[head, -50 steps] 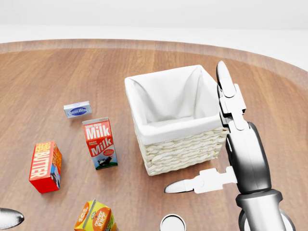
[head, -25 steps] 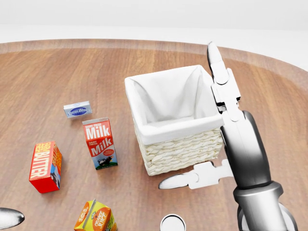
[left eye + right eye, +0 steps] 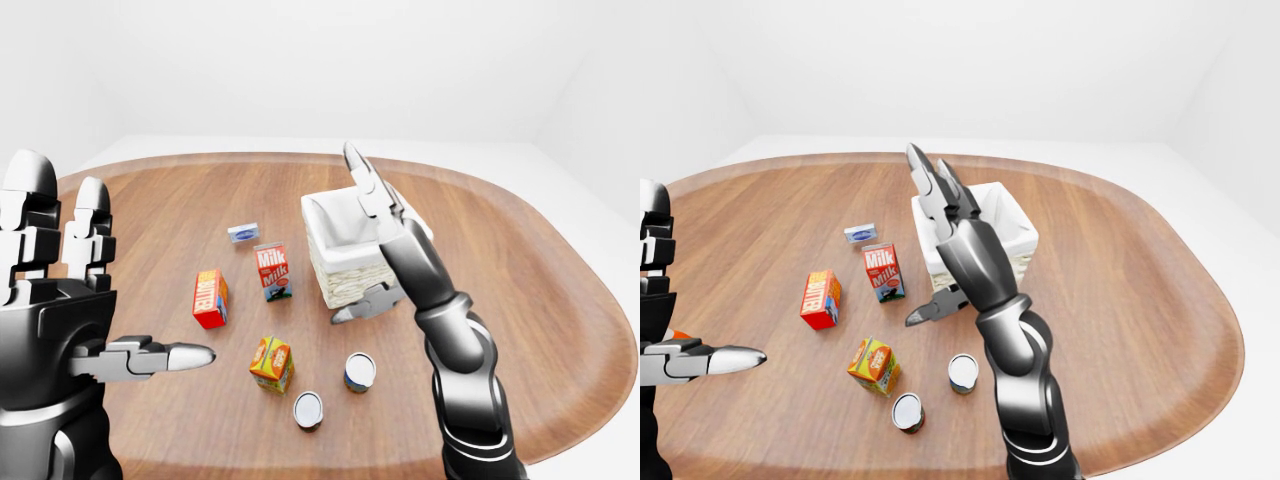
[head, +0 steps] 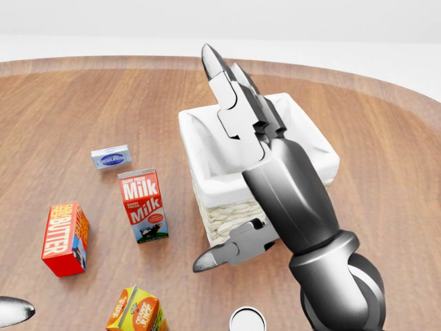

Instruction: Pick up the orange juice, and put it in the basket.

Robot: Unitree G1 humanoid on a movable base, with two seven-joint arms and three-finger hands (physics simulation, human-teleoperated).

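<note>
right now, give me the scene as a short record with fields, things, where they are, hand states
orange juice: lying on table, bottom centre in left-eye view, untouched
basket: upright, empty as far as visible
right hand: open, raised in line with basket
left hand: open, raised at left
milk carton: left of basket
butter box: left of milk
cans: two, right of juice

Milk carton (image 4: 142,205) upright; butter box (image 4: 65,238) left of it; two cans (image 3: 359,371) (image 3: 308,409) near bottom.

Right hand (image 3: 385,225) is hovering open in front of the basket (image 3: 345,270); orange juice (image 3: 272,363) is lying on the surface (image 3: 520,300) (beside two cans (image 3: 360,371)), left hand (image 3: 60,310) spreading its fingers (image 3: 165,356).
</note>
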